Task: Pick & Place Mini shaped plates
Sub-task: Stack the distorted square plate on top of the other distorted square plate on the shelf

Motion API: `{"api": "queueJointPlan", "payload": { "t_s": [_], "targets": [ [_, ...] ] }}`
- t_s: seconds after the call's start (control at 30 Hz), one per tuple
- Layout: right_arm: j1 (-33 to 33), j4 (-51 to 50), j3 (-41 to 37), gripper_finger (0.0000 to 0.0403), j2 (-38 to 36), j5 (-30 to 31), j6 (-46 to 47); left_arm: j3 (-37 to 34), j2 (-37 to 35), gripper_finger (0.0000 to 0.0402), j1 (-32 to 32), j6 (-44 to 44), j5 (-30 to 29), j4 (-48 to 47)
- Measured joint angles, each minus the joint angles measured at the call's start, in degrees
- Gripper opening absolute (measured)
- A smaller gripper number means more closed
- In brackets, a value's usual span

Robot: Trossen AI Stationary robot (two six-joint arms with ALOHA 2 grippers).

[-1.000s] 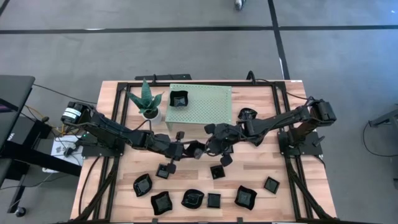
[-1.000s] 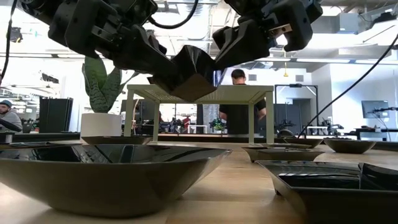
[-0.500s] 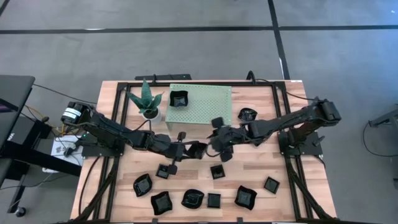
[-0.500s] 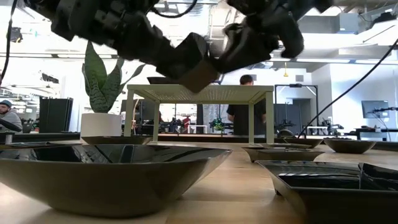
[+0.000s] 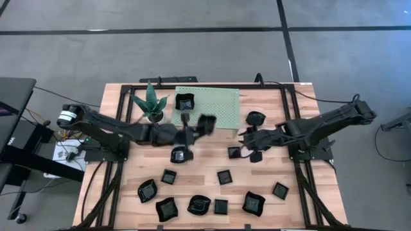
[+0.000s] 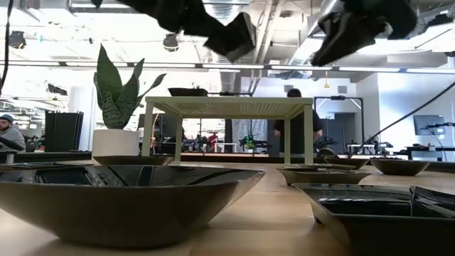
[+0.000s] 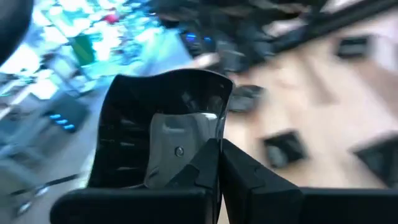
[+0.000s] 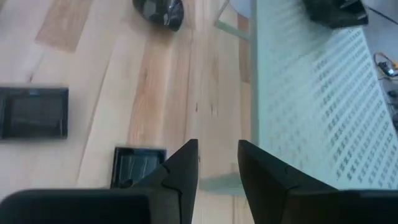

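Observation:
My left gripper (image 5: 194,126) is shut on one black mini shaped plate (image 5: 206,123), a square one with a wavy rim. It holds it high in the air at the near edge of the pale green stand (image 5: 215,102). In the low view this plate (image 6: 232,35) hangs tilted above the stand's top. Another plate (image 5: 185,101) lies on the stand. Several more plates, such as one (image 5: 223,176) at mid-table, lie flat on the wooden table. My right gripper (image 5: 244,136) stands open to the right of the stand with nothing between its fingers (image 8: 180,168). My left gripper pinches the plate's side wall at a corner (image 7: 214,140), one finger inside the dish and one outside. The fingers come nearly level from the table's left. The plate is lifted clear of everything and stands tilted on edge beyond the fingertips.
A potted green plant (image 5: 151,104) stands left of the stand, close to my left arm. One plate (image 5: 256,118) lies right of the stand and another (image 5: 234,153) near my right gripper. People show in the room beyond the table.
My right gripper has opened, let go of the plate that both grippers held over mid-table, and drawn back toward the table's right edge. My left gripper has kept the plate, risen and carried it toward the far edge, up to the green stand, turning as it went.

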Motion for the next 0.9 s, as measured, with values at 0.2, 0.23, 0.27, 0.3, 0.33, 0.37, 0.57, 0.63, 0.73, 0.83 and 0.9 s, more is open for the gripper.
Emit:
{"api": "queueJointPlan", "payload": {
  "t_s": [0.2,0.23,0.27,0.3,0.33,0.37,0.57,0.63,0.73,0.83,0.9],
  "targets": [
    [-2.25,0.8,-4.03,0.0108,-5.56,0.2,-0.36,1.61,-7.05,0.0009,9.06,0.8,-0.3,-7.74],
    [-2.67,0.97,-4.03,0.0108,-6.11,0.2,0.47,1.55,-7.75,0.0009,10.68,0.64,-0.33,-9.27],
    [-3.03,0.83,-4.04,0.0108,-6.67,0.2,1.16,1.55,-8.26,0.0009,12.26,-0.03,-0.34,-10.36],
    [-3.38,1.25,-4.03,0.0108,-7.04,0.18,1.78,1.57,-8.62,0.0008,13.81,-0.74,-0.32,-12.38],
    [-3.67,1.76,-3.96,0.0108,-7.15,0.16,1.98,1.53,-8.71,0.0008,15.23,-1.6,-0.12,-14.42],
    [-3.87,1.83,-3.94,0.0108,-7.27,0.14,1.98,1.53,-8.67,0.0007,16.47,-1.85,0.33,-15.66],
    [-3.96,2.03,-4.0,0.0108,-6.95,-0.06,2.0,1.5,-7.4,0.0008,19.74,-2.01,1.98,-18.91],
    [-3.96,2.44,-3.94,0.0108,-6.37,-0.05,2.03,1.49,-7.37,0.0007,20.22,-2.02,1.94,-19.15],
    [-3.96,2.31,-3.99,0.0108,-6.11,-0.07,2.04,1.49,-7.22,0.001,20.81,-3.07,1.93,-20.81],
    [-3.96,2.02,-4.03,0.0108,-5.49,-0.1,2.11,1.49,-7.22,0.001,21.14,-5.91,1.93,-23.61],
    [-3.96,2.55,-3.93,0.0108,-5.22,-0.08,2.13,1.49,-7.22,0.0008,21.16,-7.46,1.91,-24.89]
  ]
}}
